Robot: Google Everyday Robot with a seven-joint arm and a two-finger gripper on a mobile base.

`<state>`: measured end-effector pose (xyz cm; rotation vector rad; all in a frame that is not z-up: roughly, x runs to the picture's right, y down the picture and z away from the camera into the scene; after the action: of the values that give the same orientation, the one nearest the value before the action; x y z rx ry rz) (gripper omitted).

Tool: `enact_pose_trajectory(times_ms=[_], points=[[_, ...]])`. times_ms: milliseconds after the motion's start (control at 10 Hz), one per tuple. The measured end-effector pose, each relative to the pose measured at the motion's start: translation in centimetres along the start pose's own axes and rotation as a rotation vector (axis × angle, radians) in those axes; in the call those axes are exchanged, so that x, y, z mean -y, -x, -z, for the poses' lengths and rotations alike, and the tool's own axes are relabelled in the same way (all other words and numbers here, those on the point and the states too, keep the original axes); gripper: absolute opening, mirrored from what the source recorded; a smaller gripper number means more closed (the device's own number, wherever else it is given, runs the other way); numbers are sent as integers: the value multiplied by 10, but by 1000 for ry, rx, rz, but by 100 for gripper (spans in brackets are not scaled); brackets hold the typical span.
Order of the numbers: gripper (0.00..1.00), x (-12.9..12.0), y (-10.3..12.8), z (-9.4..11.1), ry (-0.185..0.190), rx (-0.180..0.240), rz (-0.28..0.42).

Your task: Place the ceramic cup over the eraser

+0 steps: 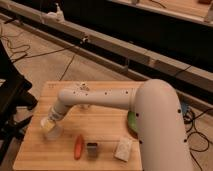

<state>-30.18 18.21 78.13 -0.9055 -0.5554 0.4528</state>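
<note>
The ceramic cup is a small pale cup standing near the left edge of the wooden table. My gripper is right at the cup, on its upper left side, at the end of the white arm that reaches in from the right. The eraser is a small dark block near the table's front edge, well to the right of the cup. It lies apart from both the gripper and the cup.
An orange carrot lies just left of the eraser. A pale whitish pad lies to its right. A green bowl is partly hidden behind the arm's shoulder. A small clear bottle stands behind the forearm. Cables lie on the floor beyond the table.
</note>
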Motion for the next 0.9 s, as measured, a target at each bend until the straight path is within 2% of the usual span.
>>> enact_pose_trajectory(times_ms=[300,600,800,900], points=[[2,1,2,5,-12,20,-8],[0,2,6,25,11,86,-80],[0,5,2,53,27,126,-121],[0,8,-3,68,23,132,-136]])
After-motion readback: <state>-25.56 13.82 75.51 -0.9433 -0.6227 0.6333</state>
